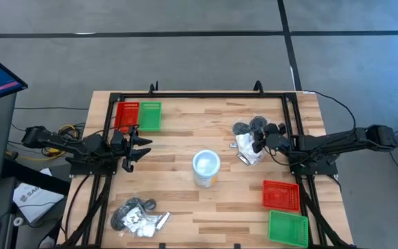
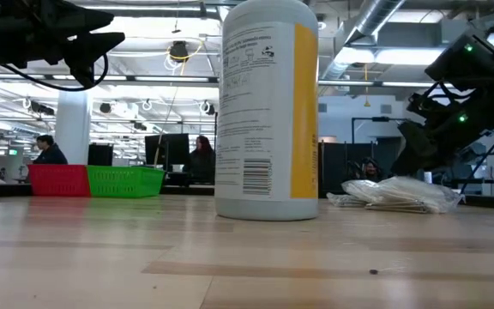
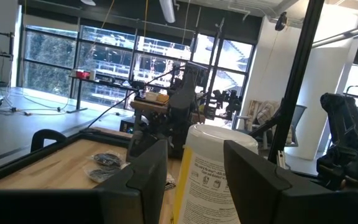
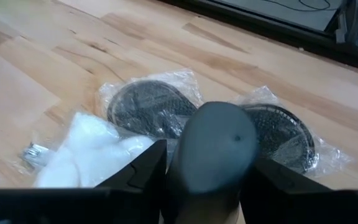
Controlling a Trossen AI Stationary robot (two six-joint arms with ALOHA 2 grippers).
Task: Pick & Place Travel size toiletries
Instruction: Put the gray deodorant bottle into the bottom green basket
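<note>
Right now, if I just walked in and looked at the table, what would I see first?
Probably the tall white cup standing right in the middle of the wooden table. Next, the right gripper reaching into a heap of wrapped toiletries at the table's right side, with red and green trays in two corners. The left gripper waits at the left edge.

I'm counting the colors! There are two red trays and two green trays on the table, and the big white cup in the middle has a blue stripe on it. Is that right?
Almost. The two red trays and two green trays are right, but the white cup in the middle has a yellow stripe, not a blue one. The low view shows it best.
</note>
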